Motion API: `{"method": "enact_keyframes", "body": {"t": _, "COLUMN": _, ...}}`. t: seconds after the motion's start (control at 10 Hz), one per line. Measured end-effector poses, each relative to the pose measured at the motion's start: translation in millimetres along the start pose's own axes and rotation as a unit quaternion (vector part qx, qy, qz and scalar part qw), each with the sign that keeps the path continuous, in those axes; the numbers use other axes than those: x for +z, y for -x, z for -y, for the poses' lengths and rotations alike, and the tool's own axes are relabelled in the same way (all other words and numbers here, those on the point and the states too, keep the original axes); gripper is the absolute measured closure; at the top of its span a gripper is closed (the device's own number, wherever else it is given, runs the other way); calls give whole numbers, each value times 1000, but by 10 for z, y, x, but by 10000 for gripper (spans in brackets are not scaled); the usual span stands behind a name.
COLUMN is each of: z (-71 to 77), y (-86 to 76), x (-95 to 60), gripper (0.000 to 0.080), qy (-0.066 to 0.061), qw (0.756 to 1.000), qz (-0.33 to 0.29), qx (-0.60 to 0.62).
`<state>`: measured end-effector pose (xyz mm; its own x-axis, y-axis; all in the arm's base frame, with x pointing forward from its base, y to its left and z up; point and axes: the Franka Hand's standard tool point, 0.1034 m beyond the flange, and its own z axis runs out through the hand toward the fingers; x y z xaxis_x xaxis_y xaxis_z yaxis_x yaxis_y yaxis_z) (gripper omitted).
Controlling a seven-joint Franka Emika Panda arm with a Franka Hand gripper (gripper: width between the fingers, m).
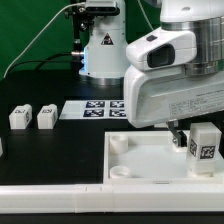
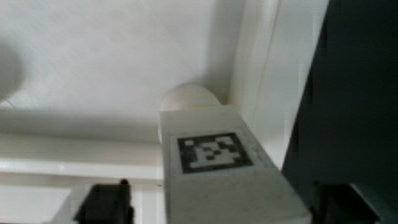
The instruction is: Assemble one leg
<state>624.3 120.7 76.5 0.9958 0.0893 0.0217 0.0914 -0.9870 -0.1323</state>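
A white leg (image 1: pixel 205 150) with a black-and-white tag stands upright at the near corner of the large flat white panel (image 1: pixel 140 160), on the exterior view's right. My gripper (image 1: pixel 190 138) hangs over it with a finger on either side. In the wrist view the leg (image 2: pixel 217 150) lies between my dark fingers (image 2: pixel 111 200), and a strip of white shows between the finger and the leg's side, so the jaws stand open around it. The leg's foot, where it meets the panel (image 2: pixel 71 120), is visible in the exterior view.
Two more legs (image 1: pixel 20 117) (image 1: pixel 46 117) lie on the black table at the exterior view's left. The marker board (image 1: pixel 98 108) lies behind the panel. The arm's white base (image 1: pixel 100 50) stands at the back, and a raised socket (image 1: pixel 118 145) marks the panel's left corner.
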Motion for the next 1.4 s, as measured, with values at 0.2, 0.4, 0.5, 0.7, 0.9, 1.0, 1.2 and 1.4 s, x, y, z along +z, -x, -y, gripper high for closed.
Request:
{"method": "enact_keyframes", "body": {"t": 0.2, "z": -25, "y": -1, "x": 1, "gripper": 498, "qy": 0, "qw": 994, "qz": 0, "qx": 111}}
{"method": "enact_keyframes", "body": {"t": 0.4, "z": -31, "y": -1, "x": 2, "gripper": 499, "qy": 1, "qw": 983, "qz": 0, "qx": 181}}
{"method": "enact_keyframes", "body": {"t": 0.5, "z": -34, "y": -3, "x": 0, "gripper": 499, "qy": -2, "qw": 968, "qz": 1, "qx": 250}}
{"method": "enact_keyframes", "body": {"t": 0.7, "z": -50, "y": -28, "x": -1, "gripper": 499, "qy": -14, "qw": 920, "qz": -5, "qx": 391}}
{"method": "enact_keyframes", "body": {"t": 0.9, "z": -53, "y": -49, "x": 32, "gripper": 500, "qy": -47, "qw": 830, "qz": -18, "qx": 555}}
{"method": "enact_keyframes", "body": {"t": 1.0, "z": -21, "y": -45, "x": 47, "gripper": 500, "qy": -54, "qw": 786, "qz": -13, "qx": 616}}
{"method": "enact_keyframes", "body": {"t": 1.2, "z": 35, "y": -42, "x": 64, "gripper": 500, "qy": -62, "qw": 722, "qz": -3, "qx": 689}}
{"method": "enact_keyframes", "body": {"t": 1.4, "z": 50, "y": -41, "x": 66, "gripper": 394, "qy": -64, "qw": 723, "qz": -2, "qx": 688}}
